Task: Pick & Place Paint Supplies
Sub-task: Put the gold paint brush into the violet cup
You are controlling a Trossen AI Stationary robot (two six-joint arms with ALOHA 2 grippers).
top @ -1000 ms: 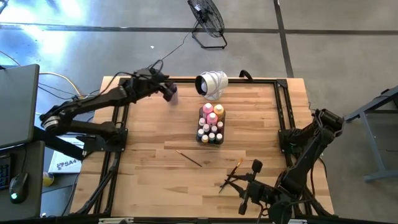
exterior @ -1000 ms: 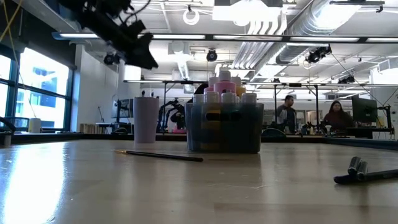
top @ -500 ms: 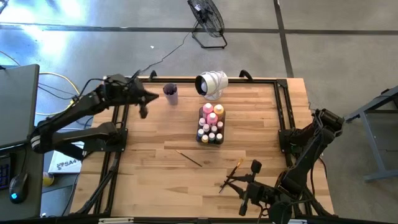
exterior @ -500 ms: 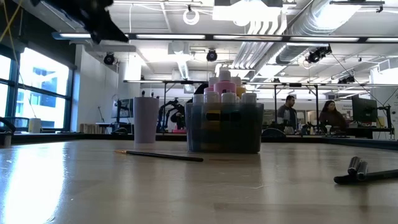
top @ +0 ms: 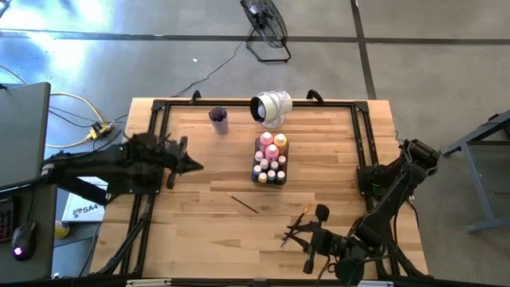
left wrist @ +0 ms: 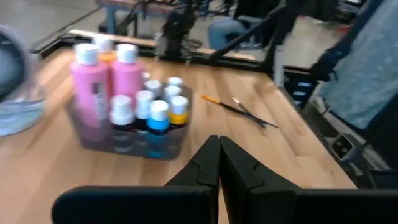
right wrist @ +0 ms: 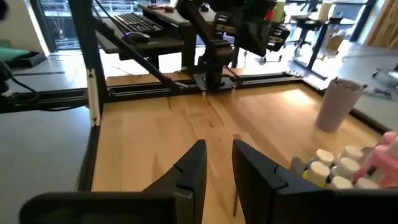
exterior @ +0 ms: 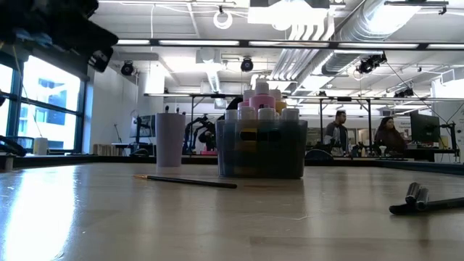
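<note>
my left pincer (top: 194, 165) hung pressed together and empty, at nine o'clock of the tray (top: 271, 177) of paint bottles (top: 270, 146). one brush (top: 241, 202) lay at six o'clock of it. i judged i should spread before descending on that handle.

tray (top: 259, 177) ctr, bottles (top: 271, 153) in it | cup (top: 218, 120) behind-left | brush (top: 242, 203) in front

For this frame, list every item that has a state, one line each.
Left gripper: shut, empty, above the table's left side.
Right gripper: slightly open, empty, near edge.
Paint bottles: upright in tray.
Purple cup: upright.
Paintbrush: flat on table.
Other brushes: flat.
</note>
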